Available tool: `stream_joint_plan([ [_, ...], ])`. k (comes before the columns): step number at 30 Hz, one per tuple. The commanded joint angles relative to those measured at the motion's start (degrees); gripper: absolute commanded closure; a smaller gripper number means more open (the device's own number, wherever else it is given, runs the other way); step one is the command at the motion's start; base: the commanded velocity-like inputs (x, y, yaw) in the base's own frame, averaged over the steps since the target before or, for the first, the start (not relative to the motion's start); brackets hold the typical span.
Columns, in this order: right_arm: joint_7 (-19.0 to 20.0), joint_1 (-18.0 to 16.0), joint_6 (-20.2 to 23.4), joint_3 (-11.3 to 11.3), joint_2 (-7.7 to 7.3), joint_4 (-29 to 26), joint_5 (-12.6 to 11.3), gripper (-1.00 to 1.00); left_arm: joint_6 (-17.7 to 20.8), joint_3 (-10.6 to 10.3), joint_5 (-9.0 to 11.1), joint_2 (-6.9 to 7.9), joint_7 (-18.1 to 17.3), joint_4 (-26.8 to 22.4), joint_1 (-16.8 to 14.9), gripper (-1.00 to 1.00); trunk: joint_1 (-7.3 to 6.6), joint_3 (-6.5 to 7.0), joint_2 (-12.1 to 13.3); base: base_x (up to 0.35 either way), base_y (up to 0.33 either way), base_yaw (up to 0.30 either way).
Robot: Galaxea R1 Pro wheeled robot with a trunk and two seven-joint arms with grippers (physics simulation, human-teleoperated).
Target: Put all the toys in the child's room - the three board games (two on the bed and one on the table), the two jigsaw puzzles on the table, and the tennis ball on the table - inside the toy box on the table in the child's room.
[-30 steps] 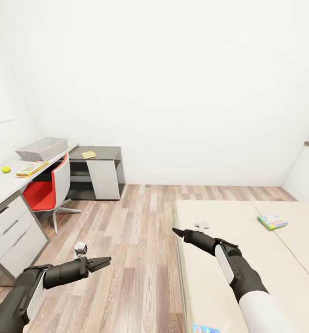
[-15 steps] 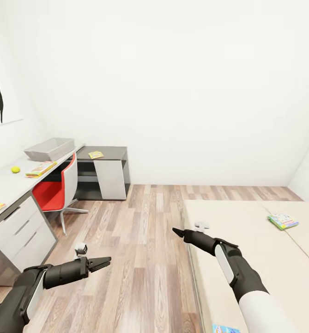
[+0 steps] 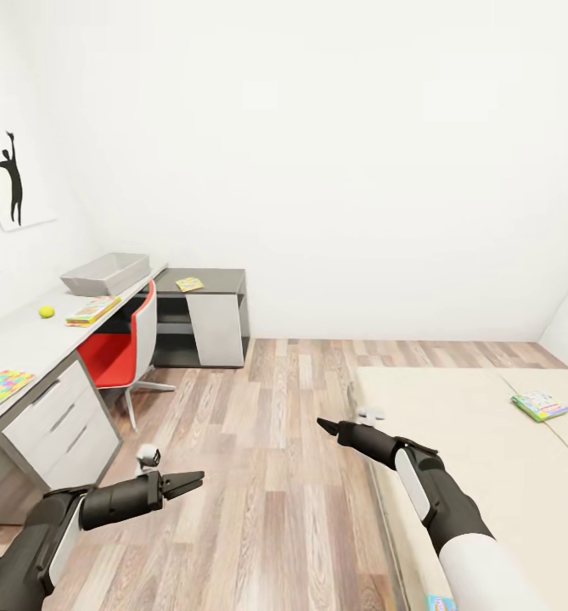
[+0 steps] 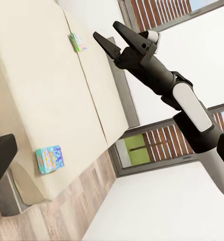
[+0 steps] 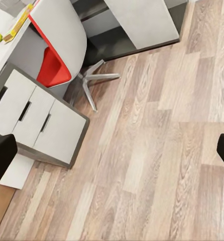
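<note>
Two empty claws, bed games on my right.
My right gripper (image 3: 322, 423) and left gripper (image 3: 195, 479) hung with jaws apart; one board game (image 3: 540, 405) lay far right on the bed (image 3: 487, 458), another (image 4: 49, 158) at its near edge, print probably unreadable; the toy box (image 3: 105, 273) sat far left.

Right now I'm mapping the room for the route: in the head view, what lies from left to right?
Puzzle → tennis ball → toy box → chair → left gripper → right gripper → board game on the bed.
</note>
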Motion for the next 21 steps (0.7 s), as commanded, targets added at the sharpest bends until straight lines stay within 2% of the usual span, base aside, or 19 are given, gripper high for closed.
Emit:
stream_joint_plan([
  [1,0.2,-0.1,0.5,-0.3,0.08,0.0,-0.3,-1.0,0.6,0.0,0.1,0.02,-0.1,0.0,0.0,-1.0,0.04,-0.13,-0.1,0.0,0.275,0.0],
  [13,0.2,-0.1,0.5,-0.3,0.08,0.0,-0.3,-1.0,0.6,0.0,0.1,0.02,-0.1,0.0,0.0,-1.0,0.04,-0.13,-0.1,0.006,0.272,0.0],
  [21,0.2,-0.1,0.6,-0.3,0.11,0.0,-0.3,-1.0,0.6,0.0,0.1,0.02,-0.1,0.0,0.0,-1.0,0.04,-0.12,-0.1,0.117,0.263,-0.003],
])
